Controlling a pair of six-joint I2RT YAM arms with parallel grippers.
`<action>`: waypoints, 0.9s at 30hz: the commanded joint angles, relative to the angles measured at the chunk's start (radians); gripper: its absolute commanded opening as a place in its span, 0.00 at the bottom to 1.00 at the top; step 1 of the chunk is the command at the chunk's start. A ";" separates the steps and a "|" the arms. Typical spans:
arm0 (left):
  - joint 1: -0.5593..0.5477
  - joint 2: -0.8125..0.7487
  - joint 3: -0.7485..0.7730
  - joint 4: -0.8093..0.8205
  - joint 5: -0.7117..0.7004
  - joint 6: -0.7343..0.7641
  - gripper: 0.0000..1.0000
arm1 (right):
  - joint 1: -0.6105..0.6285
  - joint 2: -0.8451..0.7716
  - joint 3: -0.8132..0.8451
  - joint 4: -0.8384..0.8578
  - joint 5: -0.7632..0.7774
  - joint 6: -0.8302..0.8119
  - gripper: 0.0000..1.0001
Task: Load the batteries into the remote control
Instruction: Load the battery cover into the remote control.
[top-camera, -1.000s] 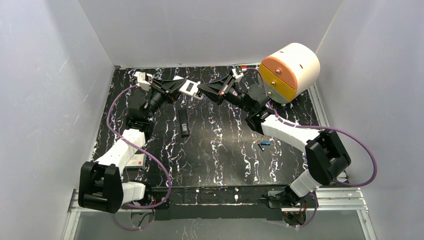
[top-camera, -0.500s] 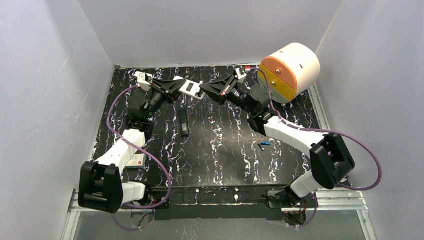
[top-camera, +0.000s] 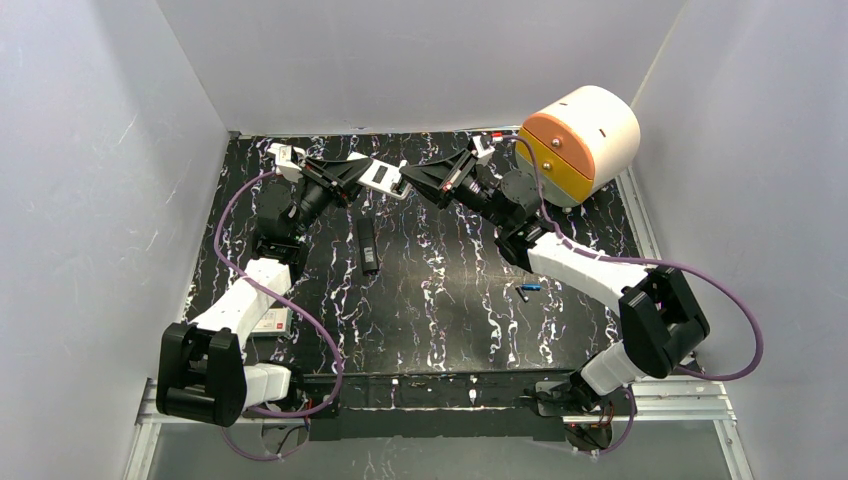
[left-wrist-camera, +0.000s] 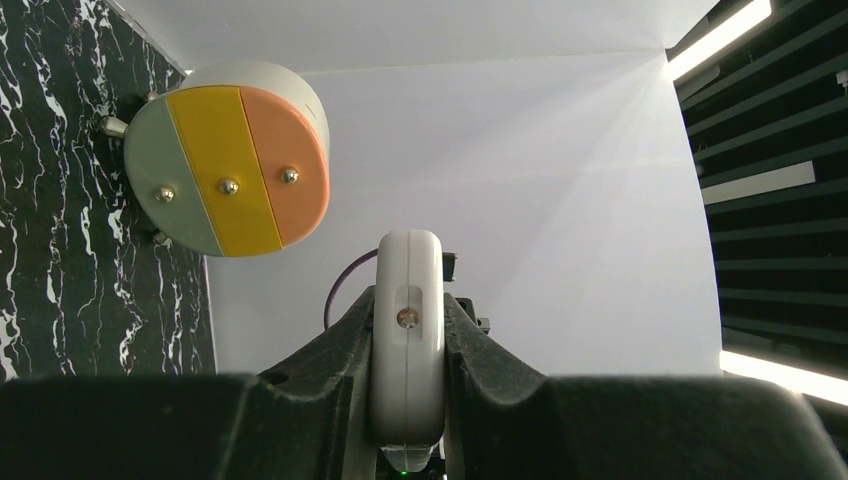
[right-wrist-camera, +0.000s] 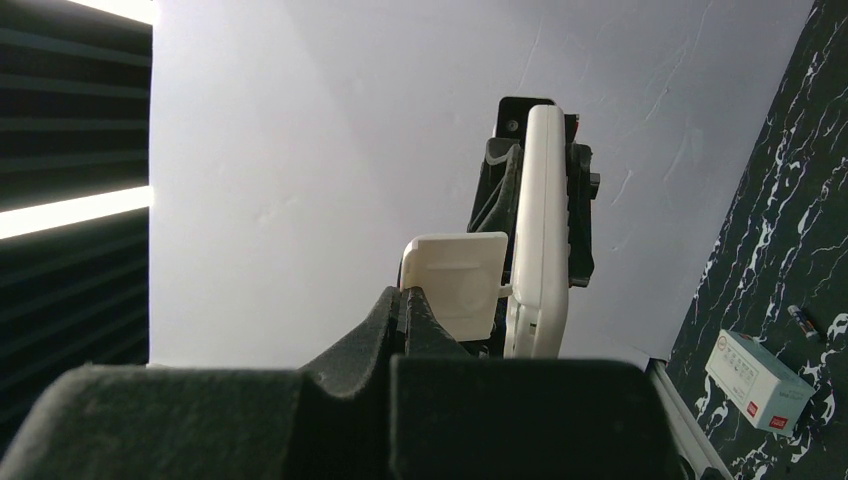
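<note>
Left pincer (left-wrist-camera: 407, 345) is clamped on the white remote (left-wrist-camera: 407, 290), with one dark finger pressed against each side of it. The remote's rounded end, with a small lens set in it, points away from the wrist. In the top view the remote juts from this pincer toward 3 o'clock, lifted clear of the worktop (top-camera: 440, 320).

Right pincer (right-wrist-camera: 408, 305) meets the remote from the opposite end. Its fingertips are drawn together on a thin white cover panel (right-wrist-camera: 455, 280). The panel sits just at 9 o'clock of the remote in the right wrist view, and a small tab on its edge reaches the remote's body.

The batteries (top-camera: 527, 290) lie loose on the worktop, well apart from both pincers. They are at roughly 4 o'clock from the right pincer's tips and close beside the right forearm. They are tiny thin cylinders. A blue one and a black one can be made out lying just beside each other, and finer detail is too small to tell.

A long black bar (top-camera: 367, 245) lies flat on the marbled black worktop at 6 o'clock of the held remote, apart from it.
</note>
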 joint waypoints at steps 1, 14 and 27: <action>0.003 -0.016 0.000 0.050 0.024 -0.006 0.00 | 0.003 0.012 0.000 0.088 0.011 -0.003 0.01; 0.003 -0.013 0.009 0.052 0.015 -0.024 0.00 | 0.002 0.004 -0.024 0.062 0.012 -0.007 0.01; 0.003 -0.018 0.012 0.059 0.014 -0.049 0.00 | 0.007 -0.003 -0.043 0.024 0.018 -0.040 0.01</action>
